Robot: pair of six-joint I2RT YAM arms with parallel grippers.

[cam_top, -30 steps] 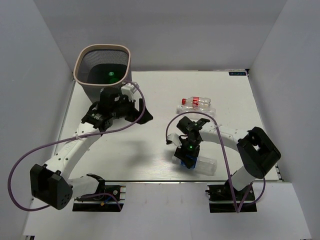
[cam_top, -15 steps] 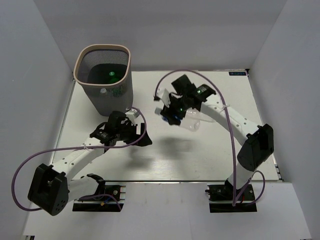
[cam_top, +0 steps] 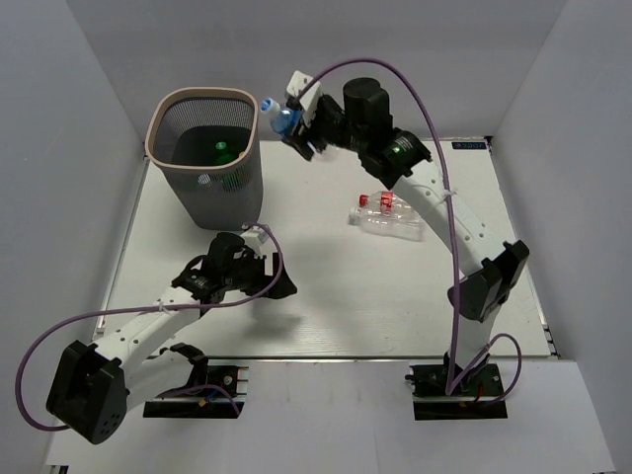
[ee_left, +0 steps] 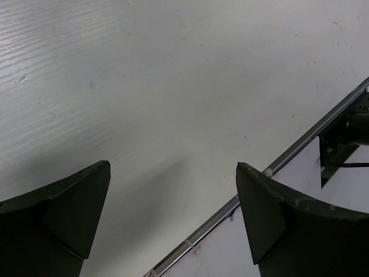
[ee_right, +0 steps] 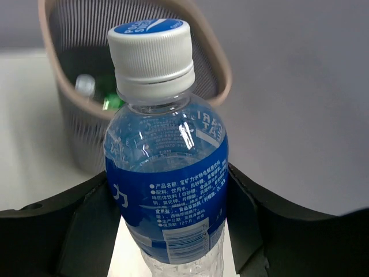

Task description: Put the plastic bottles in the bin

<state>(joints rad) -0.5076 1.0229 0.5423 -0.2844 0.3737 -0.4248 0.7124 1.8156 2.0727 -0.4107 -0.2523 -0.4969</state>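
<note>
Table (cam_top: 326, 296): white; carries the bin at its far left corner.
Bin (cam_top: 212, 196): upright with its mouth facing up, so bottles can be dropped in. A green bottle (cam_top: 219, 150) lies at the bottom.
Left gripper (ee_left: 173, 179): low over bare table in front of the bin, jaws spread wide and empty. It is probably parked clear of the other arm.
Right gripper (cam_top: 299, 130): raised beside the bin's right rim, pinching the blue-label bottle by its body. The height is probably meant to clear the rim.
Blue-label bottle (ee_right: 167, 173): in the air with its cap towards the bin, just outside the rim.
Red-capped bottle (cam_top: 387, 215): lying mid-table, well apart from the bin, not yet collected.
</note>
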